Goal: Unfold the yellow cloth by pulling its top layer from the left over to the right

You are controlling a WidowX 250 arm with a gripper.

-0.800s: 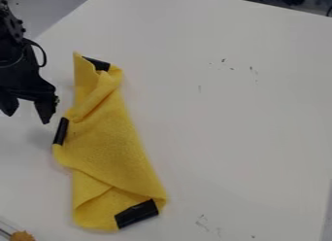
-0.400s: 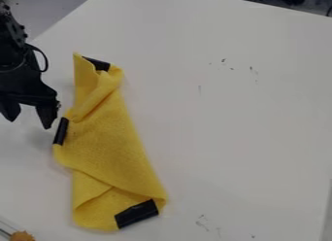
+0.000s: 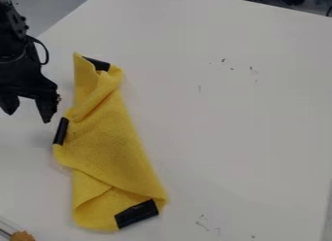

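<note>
Your gripper is at the left side of the scene, above the white table, with its fingertips pointing down. Its two fingers stand wide apart, with bare tabletop visible between them. The right fingertip is just beside the left edge of the yellow cloth, close to the upper end of the black patch on that edge; you can see a narrow gap between them. You have a thin black cable looping out from the right side of the arm, higher up.

The cloth lies left of the middle of the table, stretching from the far left down toward the near side. It is rumpled and partly folded over: a raised fold runs along its narrow far part, and another crease crosses its wider near part. A second black patch sits at its far end, and a third, broader one at its near right corner.

In the near left corner you have a small orange-brown thing beside a thin rod; both are cut off by the view. Small dark marks dot the tabletop right of the cloth, toward the far side, and more are near the bottom.
</note>
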